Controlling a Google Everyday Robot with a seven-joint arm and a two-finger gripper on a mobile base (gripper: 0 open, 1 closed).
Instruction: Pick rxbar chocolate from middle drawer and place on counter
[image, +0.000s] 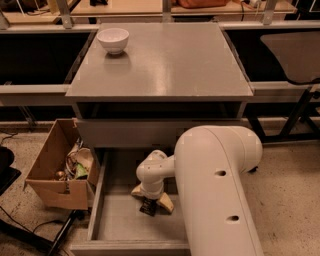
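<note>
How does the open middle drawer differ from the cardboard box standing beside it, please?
The middle drawer is grey and wide, pulled out of the cabinet; the cardboard box is brown and narrower, standing on the floor beside it. The end effector is down inside the drawer; the box holds loose clutter. Both are open-topped.

The single camera sits high on the robot's side of the counter (165, 65), facing forward and steeply down over its near edge. The arm (215, 190) looms close at lower right. Below the near edge, the gripper (150, 202) hangs inside the open middle drawer (120, 225).
</note>
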